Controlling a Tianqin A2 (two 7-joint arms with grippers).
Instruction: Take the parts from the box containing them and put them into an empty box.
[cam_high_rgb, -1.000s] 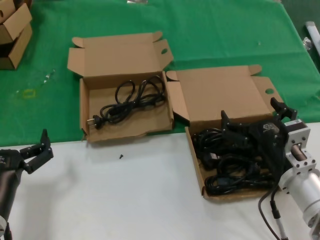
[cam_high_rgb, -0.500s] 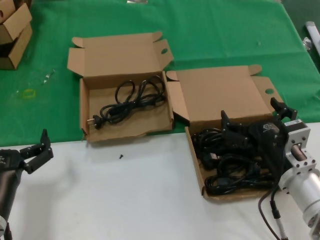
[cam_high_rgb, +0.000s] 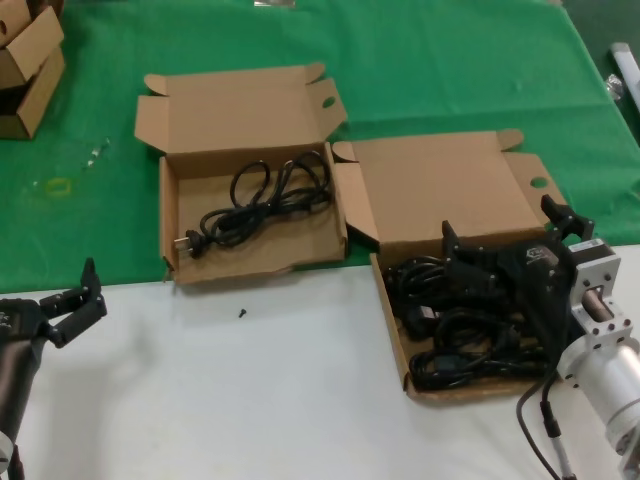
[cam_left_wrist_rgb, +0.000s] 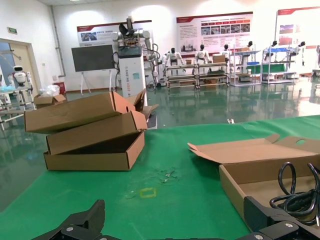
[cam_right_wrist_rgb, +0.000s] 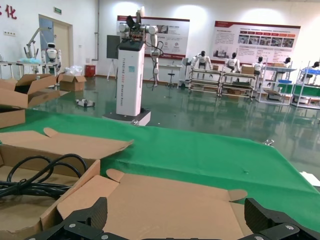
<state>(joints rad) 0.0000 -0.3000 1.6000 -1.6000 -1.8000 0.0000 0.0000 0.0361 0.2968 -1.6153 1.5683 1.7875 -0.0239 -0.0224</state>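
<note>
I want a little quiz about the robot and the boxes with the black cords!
1. True or false: the left box holds one black cord.
2. Which gripper is over the full box: A left gripper, B right gripper?
3. Fill in: behind the boxes the cloth is ____.

Key: 1 true. 2 B, over the cord pile. 3 green.

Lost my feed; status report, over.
Right hand open over black power cords in right cardboard box. Left hand open, idle. Nothing in the way.
</note>
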